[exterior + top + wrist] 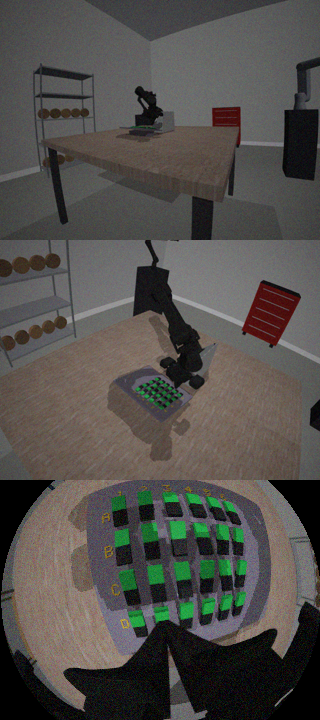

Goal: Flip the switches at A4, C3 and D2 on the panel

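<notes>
My hand (167, 640) is clenched tight with nothing in it, fingers pressed together into one blunt point, and it hangs over the near edge of the panel (129, 379), down by row D. The panel lies flat on the worktop (77, 395), roughly mid-worktop and a little toward the back edge where my arm is mounted.

The switches (179, 530) look like small stiff rockers, each half green and half black, packed close together. I judge they need a short, firm poke, nothing more; there's nothing to grab here. The spot to touch is the raised end of a single rocker, square on, with the closed tip. They sit so near each other that a sloppy push could catch a neighbour, so I want the tip centred. The panel itself seems low and flat; it might slide if I push sideways, so straight down it is.

Yellow row letters run down the panel's left side in the wrist view: A, B, C, D, blurry but legible. Column numbers along the far edge are faint but read 1 to 6.
</notes>
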Controlling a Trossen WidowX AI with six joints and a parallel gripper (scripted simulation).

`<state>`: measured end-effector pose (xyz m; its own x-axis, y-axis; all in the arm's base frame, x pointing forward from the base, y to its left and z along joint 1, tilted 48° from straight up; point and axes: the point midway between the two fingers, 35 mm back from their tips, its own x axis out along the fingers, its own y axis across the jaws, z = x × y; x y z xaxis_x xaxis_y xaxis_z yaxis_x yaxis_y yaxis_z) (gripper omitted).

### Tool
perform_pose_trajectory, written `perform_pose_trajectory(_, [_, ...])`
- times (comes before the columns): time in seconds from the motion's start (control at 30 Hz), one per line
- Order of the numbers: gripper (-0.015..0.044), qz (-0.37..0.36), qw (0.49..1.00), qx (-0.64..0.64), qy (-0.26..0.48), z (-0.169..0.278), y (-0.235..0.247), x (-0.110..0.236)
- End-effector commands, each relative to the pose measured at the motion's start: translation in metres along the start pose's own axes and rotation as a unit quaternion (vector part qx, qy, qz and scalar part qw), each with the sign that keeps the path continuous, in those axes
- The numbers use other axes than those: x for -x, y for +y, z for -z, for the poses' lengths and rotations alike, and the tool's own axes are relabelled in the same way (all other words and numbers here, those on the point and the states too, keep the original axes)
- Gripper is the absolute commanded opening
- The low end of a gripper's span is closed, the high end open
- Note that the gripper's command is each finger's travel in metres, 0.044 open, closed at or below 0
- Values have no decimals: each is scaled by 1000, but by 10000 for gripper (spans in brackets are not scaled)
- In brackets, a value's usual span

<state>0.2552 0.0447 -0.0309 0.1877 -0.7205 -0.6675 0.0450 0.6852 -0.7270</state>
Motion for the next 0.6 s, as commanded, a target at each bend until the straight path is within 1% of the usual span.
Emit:
perform_pose_trajectory(0.0, [0, 3, 1000, 4, 0, 1, 0, -5])
perform_pose_trajectory(0.27, [0, 3, 1000, 4, 0, 1, -1, -17])
perform_pose_trajectory(0.57, [0, 3, 1000, 4, 0, 1, -1, -17])
